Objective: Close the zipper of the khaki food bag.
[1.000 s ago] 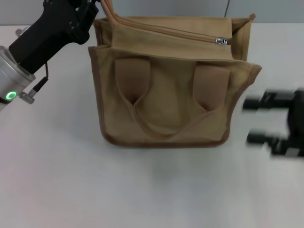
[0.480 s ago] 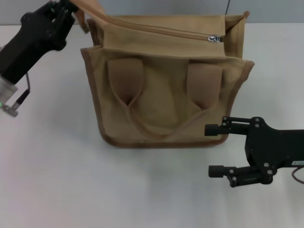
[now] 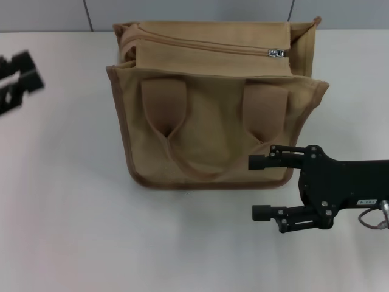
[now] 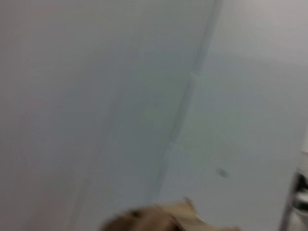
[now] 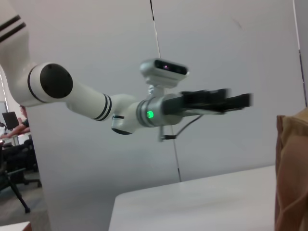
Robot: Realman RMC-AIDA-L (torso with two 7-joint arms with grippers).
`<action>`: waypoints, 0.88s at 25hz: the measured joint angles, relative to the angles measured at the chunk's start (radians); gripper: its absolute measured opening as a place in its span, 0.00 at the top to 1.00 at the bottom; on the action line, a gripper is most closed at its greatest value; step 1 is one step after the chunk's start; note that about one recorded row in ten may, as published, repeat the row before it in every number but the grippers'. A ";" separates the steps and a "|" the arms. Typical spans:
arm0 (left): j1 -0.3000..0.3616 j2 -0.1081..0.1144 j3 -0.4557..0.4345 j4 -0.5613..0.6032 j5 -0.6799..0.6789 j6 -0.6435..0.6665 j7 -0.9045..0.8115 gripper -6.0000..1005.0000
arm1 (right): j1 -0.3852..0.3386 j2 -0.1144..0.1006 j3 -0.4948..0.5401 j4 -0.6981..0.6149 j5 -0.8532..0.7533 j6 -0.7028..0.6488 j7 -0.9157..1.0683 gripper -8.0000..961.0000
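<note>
The khaki food bag (image 3: pixel 213 115) stands upright mid-table with a strap handle facing me. Its zipper (image 3: pixel 206 45) runs along the top, and the silver pull (image 3: pixel 278 53) sits near the right end. My left gripper (image 3: pixel 15 82) is blurred at the far left edge, well clear of the bag, with its two fingers apart and nothing between them. The right wrist view shows it in the air (image 5: pixel 216 101) beside the bag's edge (image 5: pixel 291 168). My right gripper (image 3: pixel 260 187) is open and empty, just off the bag's front right bottom corner.
The white table (image 3: pixel 91 231) stretches around the bag. Grey wall panels (image 3: pixel 182 9) stand behind it. The left wrist view shows mostly wall, with a scrap of the khaki bag (image 4: pixel 159 219) at one edge.
My left gripper has let go of the bag's top left corner and swung away to the left. The bag has settled back. My right gripper has edged left toward the bag.
</note>
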 joint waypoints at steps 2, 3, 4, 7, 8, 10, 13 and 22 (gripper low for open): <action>0.011 -0.001 0.035 0.003 0.030 0.038 0.036 0.63 | 0.008 0.001 -0.007 0.022 0.000 0.009 0.001 0.16; 0.017 -0.010 0.088 0.003 0.052 0.048 0.080 0.58 | 0.008 0.001 -0.007 0.022 0.000 0.009 0.001 0.16; 0.019 -0.020 0.126 0.001 0.064 0.047 0.110 0.54 | 0.010 0.001 -0.012 0.029 0.000 0.012 0.001 0.16; 0.003 -0.082 0.236 -0.009 0.133 0.036 0.206 0.26 | 0.023 0.002 -0.031 0.051 -0.004 0.020 0.019 0.16; 0.003 -0.082 0.236 -0.009 0.133 0.036 0.206 0.25 | 0.023 0.002 -0.031 0.051 -0.004 0.020 0.019 0.16; -0.007 -0.113 0.246 -0.010 0.161 0.020 0.236 0.24 | 0.027 0.002 -0.042 0.053 -0.006 0.024 0.028 0.16; -0.012 -0.142 0.248 -0.010 0.186 -0.004 0.273 0.22 | 0.024 0.003 -0.049 0.062 -0.006 0.036 0.027 0.16; -0.013 -0.151 0.251 -0.009 0.195 -0.014 0.286 0.22 | 0.025 0.003 -0.049 0.080 -0.008 0.068 0.021 0.16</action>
